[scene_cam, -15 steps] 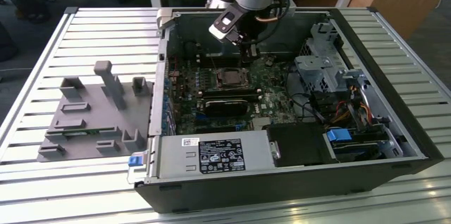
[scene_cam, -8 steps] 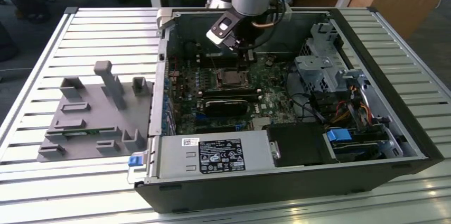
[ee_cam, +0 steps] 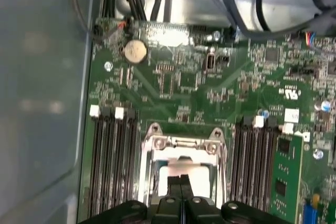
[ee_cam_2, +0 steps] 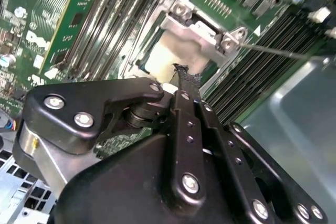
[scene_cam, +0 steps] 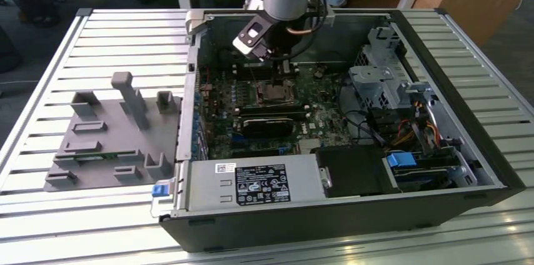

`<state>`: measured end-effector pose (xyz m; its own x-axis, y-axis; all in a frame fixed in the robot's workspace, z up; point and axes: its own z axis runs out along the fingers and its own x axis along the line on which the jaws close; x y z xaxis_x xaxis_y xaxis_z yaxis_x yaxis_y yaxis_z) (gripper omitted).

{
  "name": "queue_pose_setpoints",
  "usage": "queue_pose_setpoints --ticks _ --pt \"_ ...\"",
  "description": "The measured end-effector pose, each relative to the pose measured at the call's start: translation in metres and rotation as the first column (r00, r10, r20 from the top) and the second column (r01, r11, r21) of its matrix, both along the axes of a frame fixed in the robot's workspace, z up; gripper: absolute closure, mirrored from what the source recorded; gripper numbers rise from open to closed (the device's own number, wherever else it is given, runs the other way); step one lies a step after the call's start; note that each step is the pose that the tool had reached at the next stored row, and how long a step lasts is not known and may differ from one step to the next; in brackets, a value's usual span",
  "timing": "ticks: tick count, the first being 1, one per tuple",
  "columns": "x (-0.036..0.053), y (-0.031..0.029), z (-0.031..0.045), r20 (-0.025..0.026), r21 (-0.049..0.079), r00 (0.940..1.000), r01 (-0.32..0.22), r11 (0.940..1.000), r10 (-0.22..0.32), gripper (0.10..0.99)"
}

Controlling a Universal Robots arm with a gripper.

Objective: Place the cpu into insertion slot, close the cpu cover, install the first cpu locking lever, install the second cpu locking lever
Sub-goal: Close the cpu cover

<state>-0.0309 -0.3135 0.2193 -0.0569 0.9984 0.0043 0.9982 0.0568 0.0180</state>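
While looking through the exterior view, find the gripper (scene_cam: 282, 70) inside the computer case (scene_cam: 334, 227), above the socket (scene_cam: 272, 93) on the motherboard (scene_cam: 321, 121). Through the second wrist view, see fingers (ee_cam_2: 185, 83) pressed together, tips at the cpu (ee_cam_2: 161, 56) seated in the socket, with the cpu cover (ee_cam_2: 191, 29) framing it. Through the first wrist view, see the socket between memory slots (ee_cam: 113, 161), fingers closed above.

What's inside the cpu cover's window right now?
In the first wrist view, the pale silvery top of the cpu shows through the cpu cover window. The gripper hides part of it, and whatever lies under the cpu is covered.
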Motion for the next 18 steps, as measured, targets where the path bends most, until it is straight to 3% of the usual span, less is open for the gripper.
queue_pose_setpoints --ticks 10,18 --pt "-0.0168 0.0 -0.0056 0.0 0.0 1.0 0.0 1.0 0.0 0.98" --pt "-0.0212 0.0 -0.0122 -0.0001 0.0 1.0 0.0 1.0 0.0 0.98"
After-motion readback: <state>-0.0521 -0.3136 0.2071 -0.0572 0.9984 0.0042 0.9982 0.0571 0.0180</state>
